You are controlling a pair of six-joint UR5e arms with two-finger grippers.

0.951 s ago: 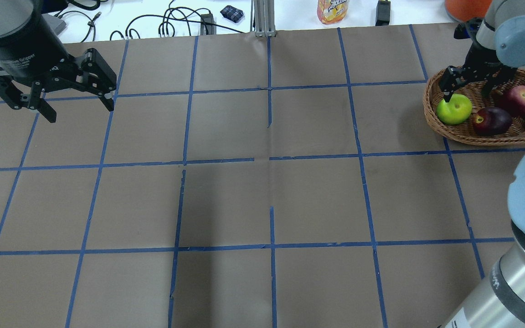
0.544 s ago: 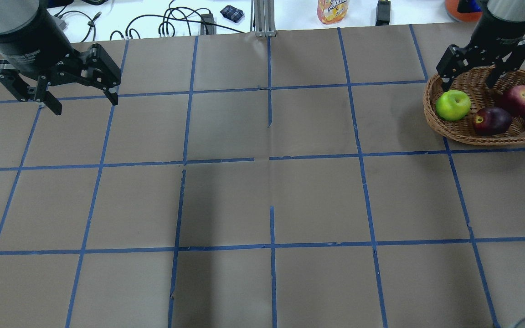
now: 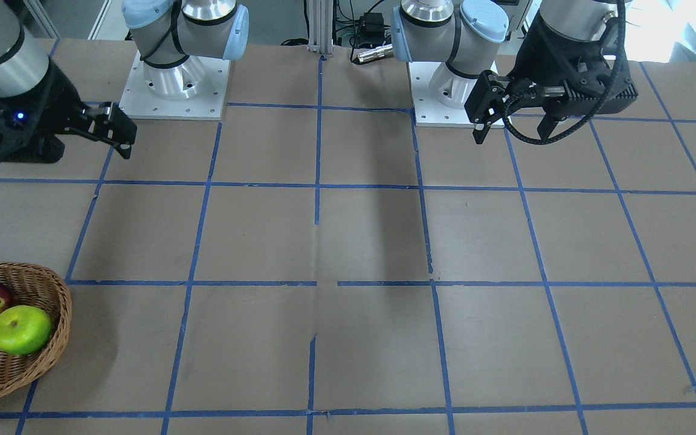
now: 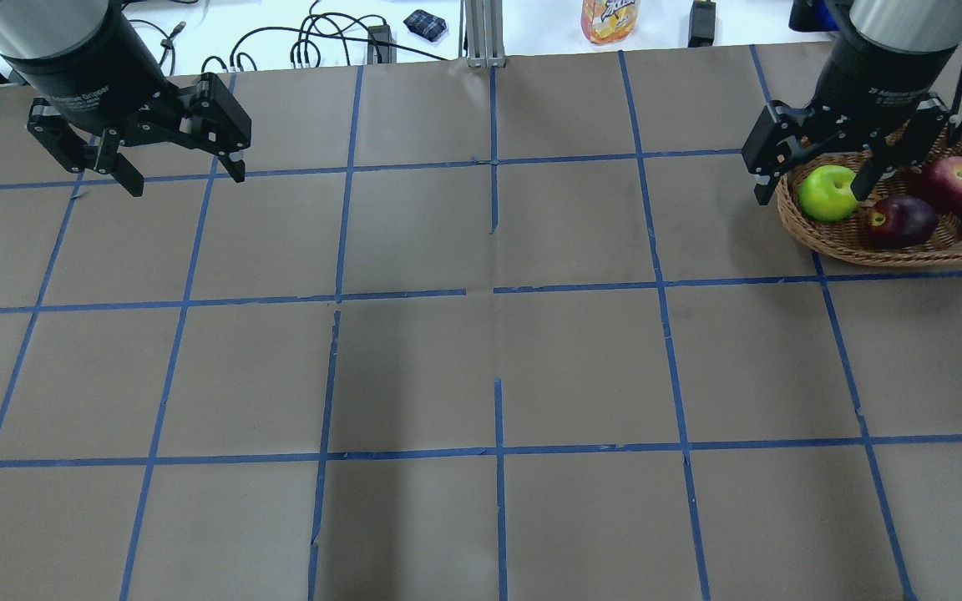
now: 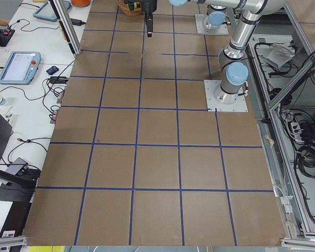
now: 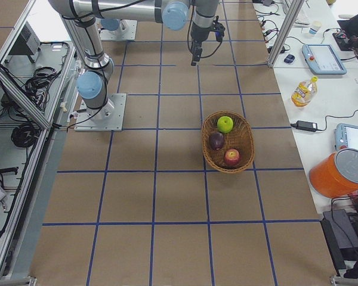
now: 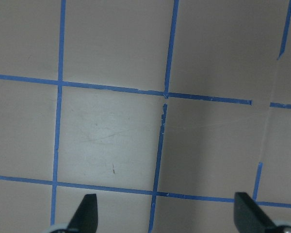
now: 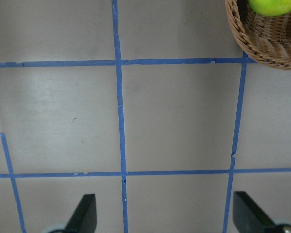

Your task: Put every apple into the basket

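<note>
The right gripper (image 4: 811, 196), which a second ago had its open fingers lowered around the green apple (image 4: 827, 192) in the basket (image 4: 932, 242), now hangs well higher, off to the basket's side, looking larger and shifted toward the table's centre. The apple lies free. The left gripper (image 4: 188, 184) has moved inward from the table's left edge, toward the far side.

Four fixed views onto one table (image 4: 481, 367); close downward wrist cameras, basket (image 8: 262, 48) in right's.
</note>
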